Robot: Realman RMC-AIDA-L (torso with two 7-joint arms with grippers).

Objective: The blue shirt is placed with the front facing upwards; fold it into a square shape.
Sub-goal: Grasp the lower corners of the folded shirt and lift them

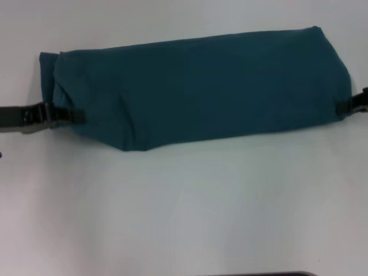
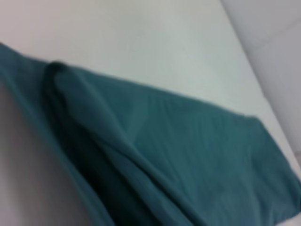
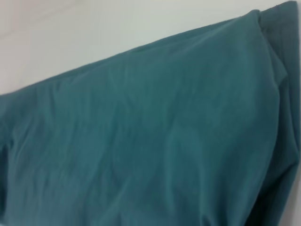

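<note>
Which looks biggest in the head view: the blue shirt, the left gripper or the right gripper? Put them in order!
1. the blue shirt, by far
2. the left gripper
3. the right gripper; it looks smallest, but it is mostly cut off by the picture's edge, so that ranking is unsure.

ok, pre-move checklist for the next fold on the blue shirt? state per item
1. Blue shirt already folded into a long band across the table: ok.
2. Left hand at the band's left end, over the fabric edge: ok.
3. Right hand at the right end: ok, though mostly out of frame.
4. Both grips closed on cloth: cannot tell.
5. Layers aligned: not ok, the left end shows an offset under-layer.
6. Square shape reached: not ok, still much wider than deep.
</note>
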